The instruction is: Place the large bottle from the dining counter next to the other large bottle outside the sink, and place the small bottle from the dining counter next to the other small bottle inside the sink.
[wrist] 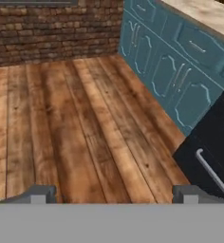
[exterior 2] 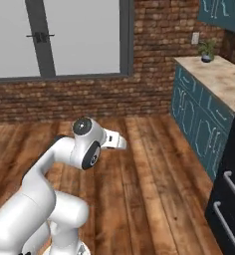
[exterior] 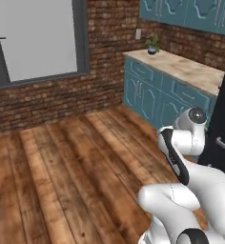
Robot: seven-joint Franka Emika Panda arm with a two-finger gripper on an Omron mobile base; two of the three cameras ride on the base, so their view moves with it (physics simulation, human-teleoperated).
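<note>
1. Gripper (wrist: 114, 194) stood with its fingers wide apart and nothing between them, over the wood floor (wrist: 76, 142).
2. Teal cabinets (wrist: 175, 71) stood to its right.
3. Plant (exterior: 152, 45) sat on the counter (exterior: 190, 69) over those cabinets, by the brick wall (exterior: 109, 28).

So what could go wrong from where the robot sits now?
1. No bottle, sink or dining counter appears in these views, so the base must drive on and could head the wrong way.
2. The black appliance with its handles and the teal cabinets stand close on the right; a turn could clip them.
3. The gripper is open and empty, facing the wooden floor; nothing is carried yet.
</note>
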